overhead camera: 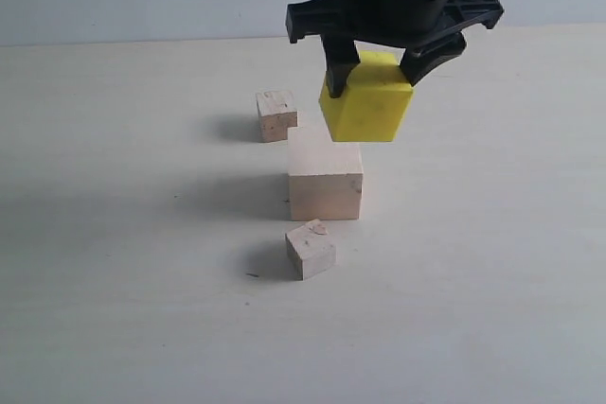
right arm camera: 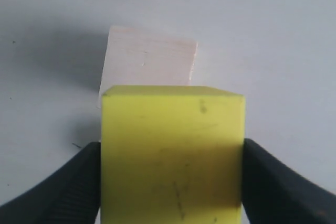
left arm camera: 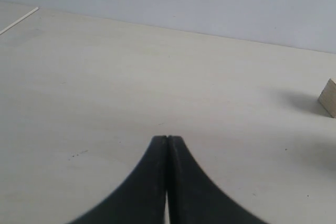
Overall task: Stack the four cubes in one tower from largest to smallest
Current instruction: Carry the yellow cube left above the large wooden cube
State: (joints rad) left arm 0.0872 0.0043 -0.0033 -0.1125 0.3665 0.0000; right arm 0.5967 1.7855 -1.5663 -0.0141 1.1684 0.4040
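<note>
Clamping the yellow cube (overhead camera: pixel 365 101), right jaws hang near the large cube (overhead camera: pixel 325 180).

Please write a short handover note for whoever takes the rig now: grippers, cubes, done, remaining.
Left gripper: shut, empty, above the table.
Right gripper: shut on the yellow cube, raised close to the large cube, not released.
Far small cube and near small cube (exterior view): loose on the table.
Done: nothing stacked.
Left: yellow onto large, then both small cubes.
</note>
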